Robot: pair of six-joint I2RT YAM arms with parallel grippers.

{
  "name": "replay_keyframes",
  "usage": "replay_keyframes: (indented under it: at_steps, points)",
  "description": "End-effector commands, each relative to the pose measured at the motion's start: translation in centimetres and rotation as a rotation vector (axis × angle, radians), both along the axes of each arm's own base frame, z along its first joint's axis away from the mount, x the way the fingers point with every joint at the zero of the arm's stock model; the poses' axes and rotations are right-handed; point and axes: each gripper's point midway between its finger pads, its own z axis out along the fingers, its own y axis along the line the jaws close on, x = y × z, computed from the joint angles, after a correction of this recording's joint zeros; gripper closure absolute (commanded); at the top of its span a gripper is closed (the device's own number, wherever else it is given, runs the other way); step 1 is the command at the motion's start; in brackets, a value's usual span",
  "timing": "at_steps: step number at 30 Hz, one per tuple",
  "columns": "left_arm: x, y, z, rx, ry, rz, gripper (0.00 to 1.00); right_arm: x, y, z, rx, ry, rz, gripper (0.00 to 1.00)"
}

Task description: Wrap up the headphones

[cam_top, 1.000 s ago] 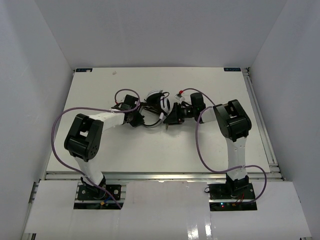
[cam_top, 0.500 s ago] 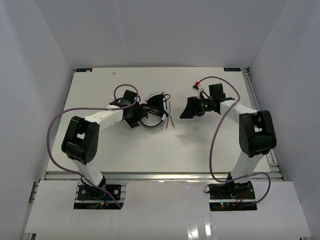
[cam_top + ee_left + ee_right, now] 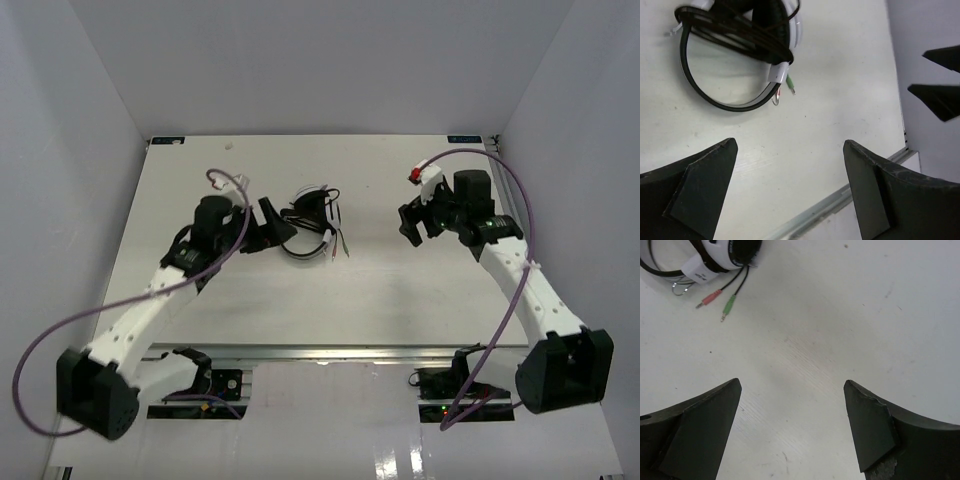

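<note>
On the white counter (image 3: 300,300), between two spread claws — the headphones (image 3: 312,222), lying free.
The left claw (image 3: 280,224) sits near the headphones' left side, its fingers spread wide with nothing between them. The headphones lie a little left of the counter's middle. Their thin black cable (image 3: 740,35) is wound in several strands across them, and the red plug (image 3: 707,299) and green plug (image 3: 728,306) stick out side by side onto bare counter. The right claw (image 3: 407,226) — well apart to the right, pointing toward them — is spread wide too and holds nothing.
</note>
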Motion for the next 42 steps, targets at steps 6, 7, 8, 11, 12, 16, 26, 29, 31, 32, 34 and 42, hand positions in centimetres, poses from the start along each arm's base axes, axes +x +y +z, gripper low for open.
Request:
replay_keyframes:
  at_steps: [6, 7, 8, 11, 12, 16, 26, 29, 31, 32, 34, 42]
  points:
    - [-9.6, 6.8, 5.4, 0.114, -0.667, -0.031, 0.02, -3.7, -4.4, 4.5, 0.024, -0.168, -0.21, 0.1]
    - [-9.9, 7.3, 4.9, 0.143, -0.663, -0.028, 0.02, -4.2, -4.8, 4.8, 0.034, -0.168, -0.242, 0.1]
    - [-10.2, 7.7, 5.3, 0.157, -0.688, -0.019, 0.02, -4.3, -5.6, 4.8, 0.025, -0.164, -0.293, 0.1]
    - [-10.3, 7.5, 5.5, 0.179, -0.701, -0.048, 0.02, -4.9, -7.3, 4.7, 0.011, -0.178, -0.385, 0.1]
    - [-10.4, 7.3, 5.4, 0.181, -0.699, -0.064, 0.02, -5.1, -7.7, 4.6, 0.006, -0.182, -0.4, 0.1]
    - [-10.6, 6.2, 4.5, 0.168, -0.667, -0.136, 0.02, -6.2, -7.5, 3.7, 0.002, -0.168, -0.331, 0.1]
    - [-11.0, 6.8, 4.6, 0.155, -0.669, -0.094, 0.02, -7.7, -5.8, 1.9, 0.041, -0.126, -0.197, 0.1]
    - [-10.9, 6.8, 4.4, 0.159, -0.661, -0.098, 0.02, -7.9, -5.9, 1.4, 0.045, -0.119, -0.202, 0.1]
    - [-10.9, 6.7, 4.3, 0.159, -0.657, -0.103, 0.02, -7.9, -6.0, 1.4, 0.051, -0.116, -0.217, 0.1]
    - [-10.9, 6.7, 4.2, 0.159, -0.656, -0.104, 0.02, -7.8, -6.1, 1.4, 0.052, -0.115, -0.222, 0.1]
    - [-10.9, 6.7, 4.2, 0.16, -0.654, -0.103, 0.02, -7.8, -6.1, 1.5, 0.059, -0.113, -0.228, 0.1]
    - [-10.8, 6.8, 4.2, 0.162, -0.655, -0.096, 0.02, -7.7, -6.1, 1.9, 0.077, -0.109, -0.237, 0.1]
